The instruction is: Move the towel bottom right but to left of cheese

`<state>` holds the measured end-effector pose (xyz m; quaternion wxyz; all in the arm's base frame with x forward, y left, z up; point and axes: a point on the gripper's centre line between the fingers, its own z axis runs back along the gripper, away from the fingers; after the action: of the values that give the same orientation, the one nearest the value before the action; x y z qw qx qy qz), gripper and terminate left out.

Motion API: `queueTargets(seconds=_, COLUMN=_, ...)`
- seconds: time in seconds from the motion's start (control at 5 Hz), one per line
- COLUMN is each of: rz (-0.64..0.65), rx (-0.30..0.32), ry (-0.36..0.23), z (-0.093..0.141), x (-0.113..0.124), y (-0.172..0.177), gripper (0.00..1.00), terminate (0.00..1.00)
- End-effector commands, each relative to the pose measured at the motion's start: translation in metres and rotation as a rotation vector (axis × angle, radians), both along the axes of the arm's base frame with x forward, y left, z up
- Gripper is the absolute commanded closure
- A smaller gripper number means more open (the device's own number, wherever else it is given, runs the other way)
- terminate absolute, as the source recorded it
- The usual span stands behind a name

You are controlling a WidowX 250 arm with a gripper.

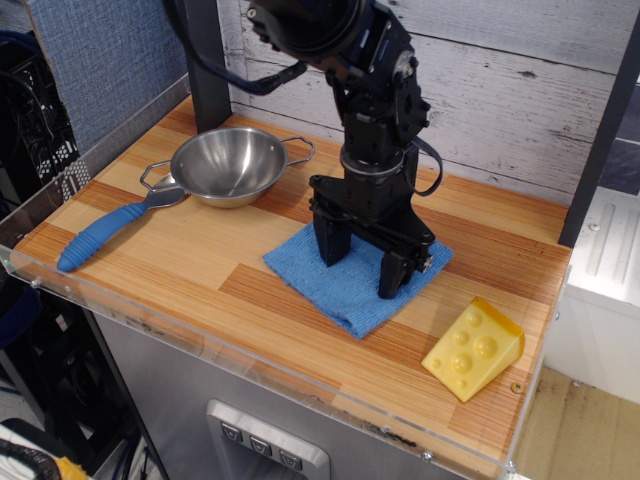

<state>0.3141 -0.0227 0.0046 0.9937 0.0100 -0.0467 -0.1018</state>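
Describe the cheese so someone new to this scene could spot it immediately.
Start at the wooden counter and go to its front right corner. Right of the blue towel sits the cheese, a small yellow wedge with round holes, the only yellow item there.

Whitewashed plank wall (520,90), perhaps wallpaper; wooden tabletop (190,270).

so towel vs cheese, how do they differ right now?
The towel is blue, flat and soft-looking; the cheese is a yellow, solid wedge with round holes. The towel is far larger. The gripper is over the towel, fingers spread; the cheese sits clear, to its right. Both rest on the wooden table.
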Motion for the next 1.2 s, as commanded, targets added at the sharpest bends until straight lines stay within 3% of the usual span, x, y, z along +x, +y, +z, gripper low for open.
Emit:
queueTargets(seconds=0.0, rz=0.013, rx=0.02, ry=0.033, z=-0.026, x=-0.013, y=-0.008, gripper=0.0, terminate=0.0)
queueTargets(seconds=0.2, rz=0.005, rx=0.05, ry=0.083, z=-0.023, x=-0.024, y=-0.008, gripper=0.0, terminate=0.0)
queueTargets(seconds=0.4, rz=-0.016, rx=0.042, ry=0.138, z=-0.015, x=-0.049, y=-0.005, gripper=0.0, terminate=0.0)
queueTargets(seconds=0.8, rz=-0.065, rx=0.055, ry=0.233, z=-0.026, x=-0.112, y=0.006, gripper=0.0, terminate=0.0)
queueTargets(seconds=1.0, rz=-0.055, rx=0.061, ry=0.234, z=-0.025, x=-0.124, y=0.013, gripper=0.0, terminate=0.0)
